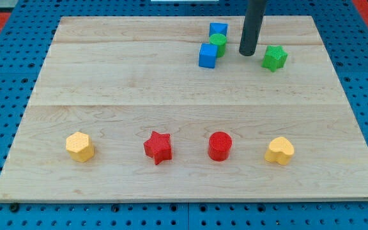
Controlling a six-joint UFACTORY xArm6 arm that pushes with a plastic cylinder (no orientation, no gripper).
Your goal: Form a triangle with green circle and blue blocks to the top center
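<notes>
So my tip (247, 53) is sitting on the board (107, 83) up near the view's top, right of centre, parked between the green circle (219, 43) and the green star (275, 58), a bit closer to the star but not touching either one as far as I can tell. No fingers here to open or close, it's just a plain dark rod, and its upper part runs out of the view's top edge so the rest of the arm is cut off. The green circle is squeezed between two blue blocks: one blue triangular block just above it and a blue cube (207, 55) just below-left, both looking like they touch it, though the circle is partly hidden by the cube so the contact is hard to call. Along the view's bottom there's a well-spaced row: yellow block (80, 146) (shape is fuzzy), red star (158, 147), red circle (220, 145), and a yellow heart (279, 151).
</notes>
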